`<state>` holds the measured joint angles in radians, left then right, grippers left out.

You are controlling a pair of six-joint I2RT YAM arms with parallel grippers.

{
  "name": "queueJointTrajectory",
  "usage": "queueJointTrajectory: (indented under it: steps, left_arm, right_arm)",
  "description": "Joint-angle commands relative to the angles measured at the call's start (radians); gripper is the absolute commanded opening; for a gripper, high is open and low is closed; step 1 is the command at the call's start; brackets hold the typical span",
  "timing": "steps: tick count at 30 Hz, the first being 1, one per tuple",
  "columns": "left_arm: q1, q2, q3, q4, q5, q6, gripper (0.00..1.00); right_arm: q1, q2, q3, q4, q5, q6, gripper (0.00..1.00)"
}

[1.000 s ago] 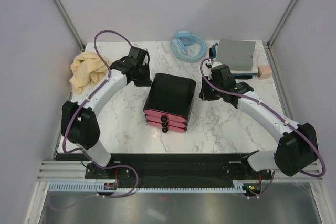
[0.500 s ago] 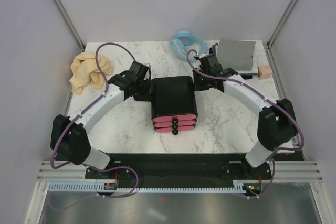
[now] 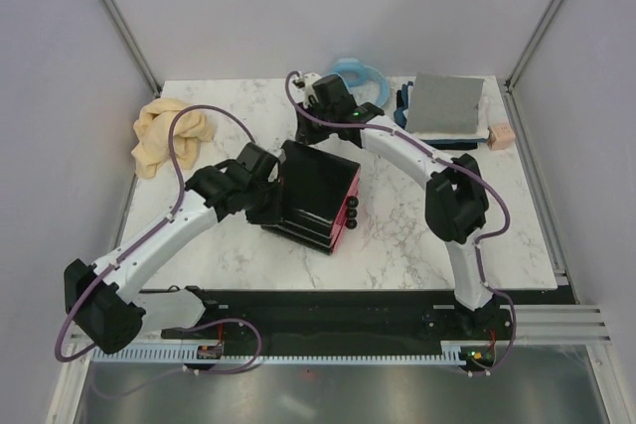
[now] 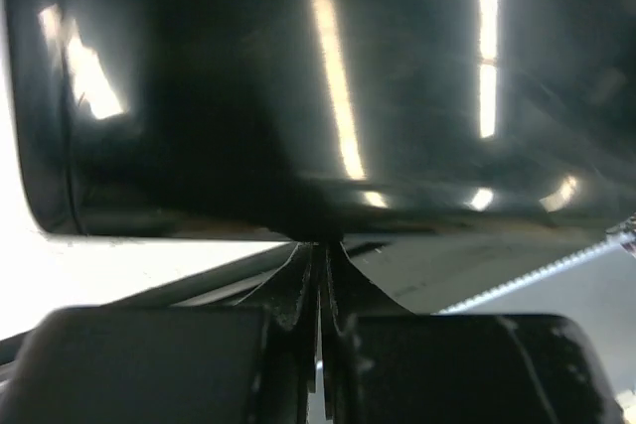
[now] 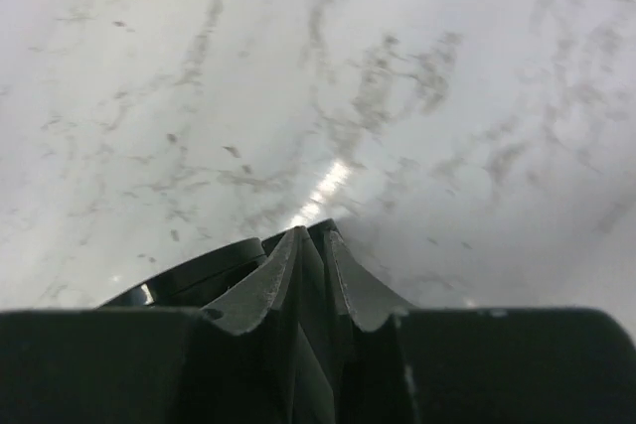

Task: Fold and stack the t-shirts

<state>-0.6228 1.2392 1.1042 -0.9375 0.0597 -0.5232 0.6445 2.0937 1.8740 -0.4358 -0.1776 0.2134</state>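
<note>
A pale yellow-cream t-shirt [image 3: 167, 136] lies crumpled at the table's left edge. At the back right a grey t-shirt [image 3: 447, 103] lies folded on dark navy cloth [image 3: 402, 106]. Neither gripper touches a shirt. My left gripper [image 3: 274, 189] [image 4: 320, 248] is shut, its tips against the left edge of the black box with the pink-red side [image 3: 318, 186]. My right gripper [image 3: 310, 132] [image 5: 318, 235] reaches across to the box's far corner. Its jaws are nearly shut at a black edge of the box [image 5: 194, 270].
A light blue ring [image 3: 355, 74] lies at the back, just behind my right wrist. A small pink thing [image 3: 500, 136] sits beside the grey shirt. The marble table [image 3: 417, 235] ends at a black rail along the front. Grey walls close in both sides.
Both grippers closed at the box. The box has turned counterclockwise and slid left. My right gripper swung from the box's right side to its far corner. My left arm drew back.
</note>
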Motion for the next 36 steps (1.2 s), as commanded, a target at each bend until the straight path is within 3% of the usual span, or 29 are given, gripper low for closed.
queueJointTrajectory:
  steps: [1, 5, 8, 10, 11, 13, 16, 23, 29, 32, 36]
  left_arm:
    - [-0.029, -0.098, -0.017, 0.046, 0.040, -0.080, 0.02]
    - [-0.034, -0.161, -0.044, 0.006, 0.028, -0.104, 0.02]
    - [-0.034, -0.198, -0.041, -0.024, 0.000, -0.115, 0.04]
    - [-0.034, -0.222, -0.024, -0.046, -0.014, -0.110, 0.16]
    - [-0.034, -0.230, 0.000, -0.052, -0.015, -0.104, 0.40]
    - [-0.034, -0.247, 0.031, -0.061, -0.017, -0.080, 0.52]
    - [-0.032, -0.235, 0.109, -0.096, -0.024, -0.048, 0.54]
    - [-0.032, -0.121, 0.325, -0.115, -0.038, -0.014, 0.55]
    - [-0.032, -0.006, 0.373, -0.009, -0.015, 0.031, 0.52]
    - [-0.032, 0.078, 0.419, 0.031, -0.021, 0.052, 0.51]
    - [-0.032, 0.146, 0.476, 0.054, -0.035, 0.063, 0.45]
  right_arm:
    - [0.136, 0.132, 0.160, -0.024, -0.244, 0.032, 0.22]
    - [0.170, 0.210, 0.240, -0.023, -0.278, 0.060, 0.23]
    - [0.176, 0.201, 0.220, -0.011, -0.240, 0.057, 0.30]
    - [0.175, 0.178, 0.189, -0.006, -0.202, 0.041, 0.37]
    - [0.172, 0.148, 0.176, 0.000, -0.168, 0.032, 0.40]
    - [0.158, 0.109, 0.128, 0.017, -0.126, 0.030, 0.46]
    - [0.120, 0.022, 0.047, 0.074, -0.027, 0.050, 0.57]
    - [-0.048, -0.211, -0.113, 0.083, 0.053, 0.047, 0.56]
    - [-0.106, -0.423, -0.357, 0.014, 0.102, 0.007, 0.47]
    - [-0.106, -0.506, -0.479, 0.012, 0.087, 0.029, 0.31]
    - [-0.108, -0.581, -0.591, 0.002, 0.060, 0.044, 0.00]
